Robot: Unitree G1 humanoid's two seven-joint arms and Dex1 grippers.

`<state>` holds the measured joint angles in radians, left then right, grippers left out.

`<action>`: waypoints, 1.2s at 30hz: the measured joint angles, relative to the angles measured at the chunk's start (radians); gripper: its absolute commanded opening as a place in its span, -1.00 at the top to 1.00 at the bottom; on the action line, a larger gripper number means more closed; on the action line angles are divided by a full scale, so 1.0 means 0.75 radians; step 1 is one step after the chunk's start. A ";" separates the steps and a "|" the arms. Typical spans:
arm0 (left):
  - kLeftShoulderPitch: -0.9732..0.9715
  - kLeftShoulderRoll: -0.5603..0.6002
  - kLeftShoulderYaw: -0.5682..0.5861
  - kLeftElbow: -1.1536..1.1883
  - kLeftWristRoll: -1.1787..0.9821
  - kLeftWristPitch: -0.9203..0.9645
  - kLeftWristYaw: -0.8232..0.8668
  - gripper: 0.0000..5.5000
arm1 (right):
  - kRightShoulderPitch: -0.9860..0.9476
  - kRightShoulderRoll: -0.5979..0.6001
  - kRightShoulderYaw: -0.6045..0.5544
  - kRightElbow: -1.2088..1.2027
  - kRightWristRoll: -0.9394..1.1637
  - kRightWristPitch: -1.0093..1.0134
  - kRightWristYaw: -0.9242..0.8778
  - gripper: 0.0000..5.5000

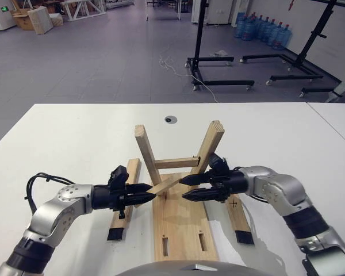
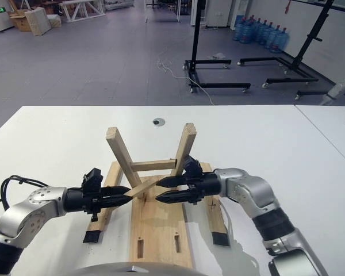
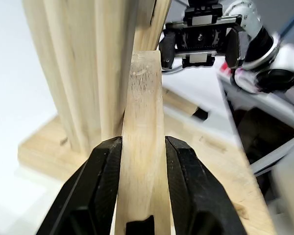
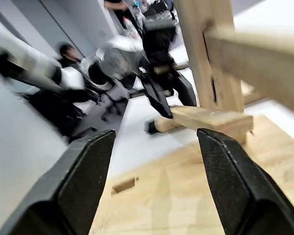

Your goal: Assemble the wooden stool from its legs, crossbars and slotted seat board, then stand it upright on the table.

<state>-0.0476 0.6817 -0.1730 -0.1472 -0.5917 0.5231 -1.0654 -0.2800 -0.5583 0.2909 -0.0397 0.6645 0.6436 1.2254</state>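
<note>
The slotted seat board [image 1: 187, 230] lies flat on the white table. Two legs [image 1: 146, 150] [image 1: 211, 144] stand up from its far end, leaning apart, with a crossbar [image 1: 175, 163] joining them. My left gripper [image 1: 151, 195] is shut on a loose crossbar [image 1: 168, 184], whose far end is near my right gripper's fingertips; the left wrist view shows its fingers [image 3: 105, 171] clamping that crossbar [image 3: 144, 122]. My right gripper [image 1: 184, 188] is open just right of the loose crossbar's end, over the seat board [image 4: 186, 196], holding nothing.
Two more legs with black tips lie flat beside the board, one at its left [image 1: 128, 195] and one at its right [image 1: 239, 217]. A small round hole [image 1: 171, 119] sits in the table farther back. Black wheeled frames [image 1: 218, 63] stand on the floor beyond.
</note>
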 measured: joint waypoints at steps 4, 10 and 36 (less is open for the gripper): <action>-0.139 -0.011 -0.052 0.214 0.157 -0.083 -0.044 0.53 | -0.071 0.090 0.046 0.268 -0.223 -0.258 -0.015 -0.12; -0.295 -0.118 -0.070 0.412 0.306 -0.183 0.011 0.53 | -0.197 0.251 -0.026 0.581 -0.350 -0.491 -0.105 -0.12; 0.047 -0.530 0.011 -0.060 0.888 -0.999 0.903 0.53 | 0.009 0.685 -0.586 -0.139 0.530 0.473 -1.177 -0.12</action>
<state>-0.0123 0.2839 -0.1649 -0.1922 0.0746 -0.2263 -0.3883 -0.2732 -0.0446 -0.1490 -0.1441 1.0621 0.9982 0.3425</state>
